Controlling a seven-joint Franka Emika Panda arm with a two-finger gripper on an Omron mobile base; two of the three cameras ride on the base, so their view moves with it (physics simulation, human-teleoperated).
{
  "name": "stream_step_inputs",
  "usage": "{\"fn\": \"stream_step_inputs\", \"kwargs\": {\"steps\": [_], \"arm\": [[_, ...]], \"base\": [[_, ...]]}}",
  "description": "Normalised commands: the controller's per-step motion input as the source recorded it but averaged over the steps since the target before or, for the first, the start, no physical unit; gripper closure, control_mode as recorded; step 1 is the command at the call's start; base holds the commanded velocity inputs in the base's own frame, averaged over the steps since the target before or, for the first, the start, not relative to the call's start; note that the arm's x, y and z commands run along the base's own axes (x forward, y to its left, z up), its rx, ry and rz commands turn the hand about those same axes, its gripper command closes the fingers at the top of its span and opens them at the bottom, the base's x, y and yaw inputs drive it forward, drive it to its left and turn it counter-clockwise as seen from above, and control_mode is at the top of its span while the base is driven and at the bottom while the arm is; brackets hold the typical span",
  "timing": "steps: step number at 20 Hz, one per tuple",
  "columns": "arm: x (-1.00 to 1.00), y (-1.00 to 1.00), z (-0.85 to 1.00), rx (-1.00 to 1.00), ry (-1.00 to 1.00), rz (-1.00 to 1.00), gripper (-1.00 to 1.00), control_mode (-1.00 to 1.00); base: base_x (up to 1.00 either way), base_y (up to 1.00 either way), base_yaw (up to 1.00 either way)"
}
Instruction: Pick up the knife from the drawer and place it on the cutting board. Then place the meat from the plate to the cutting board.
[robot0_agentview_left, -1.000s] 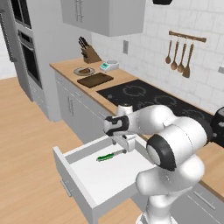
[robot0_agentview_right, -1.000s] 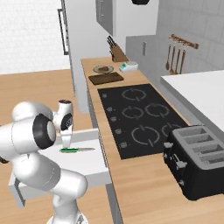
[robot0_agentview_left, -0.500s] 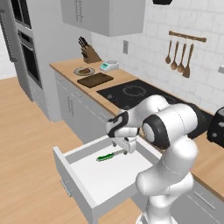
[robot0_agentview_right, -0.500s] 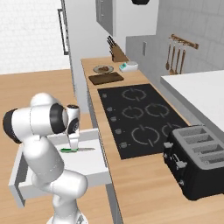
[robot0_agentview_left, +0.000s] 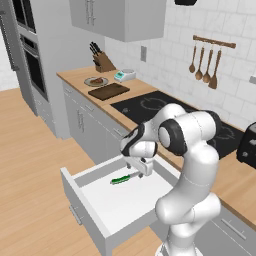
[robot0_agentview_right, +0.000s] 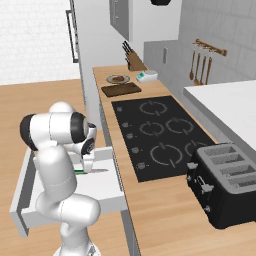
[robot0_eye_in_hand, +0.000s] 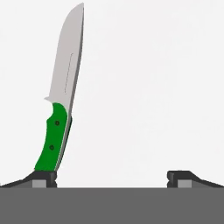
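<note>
While the arm bends down into the drawer (robot0_agentview_left: 95, 220), jaws released wide, one fingertip (robot0_eye_in_hand: 43, 178) beside the knife (robot0_eye_in_hand: 59, 113) handle

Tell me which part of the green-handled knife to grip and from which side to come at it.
Grip the knife by its green handle, coming straight down from above. It lies flat on the floor of the open drawer, so only a top approach fits, with the fingers closing across the handle's narrow width. In the hand view the open gripper sits off to one side, so it probably needs centring first.
</note>
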Motion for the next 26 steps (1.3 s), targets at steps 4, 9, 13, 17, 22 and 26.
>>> {"fn": "stream_step_inputs", "kwargs": {"steps": [4, 9, 13, 17, 22, 26], "arm": [[0.01, 0.14, -0.15, 0.04, 0.00, 0.00, -1.00, -1.00], [0.06, 0.06, -0.10, 0.01, 0.01, 0.00, -1.00, -1.00], [0.15, 0.03, -0.19, 0.00, 0.00, 0.00, -1.00, -1.00], [0.06, 0.06, -0.20, 0.00, 0.00, 0.00, -1.00, -1.00], [0.05, 0.18, -0.19, 0.00, 0.00, 0.00, -1.00, -1.00], [0.28, 0.20, -0.15, 0.00, 0.00, 0.00, -1.00, -1.00]], "base": [[0.00, 0.00, 0.00], [0.00, 0.00, 0.00], [0.00, 0.00, 0.00], [0.00, 0.00, 0.00], [0.00, 0.00, 0.00], [0.00, 0.00, 0.00]]}}
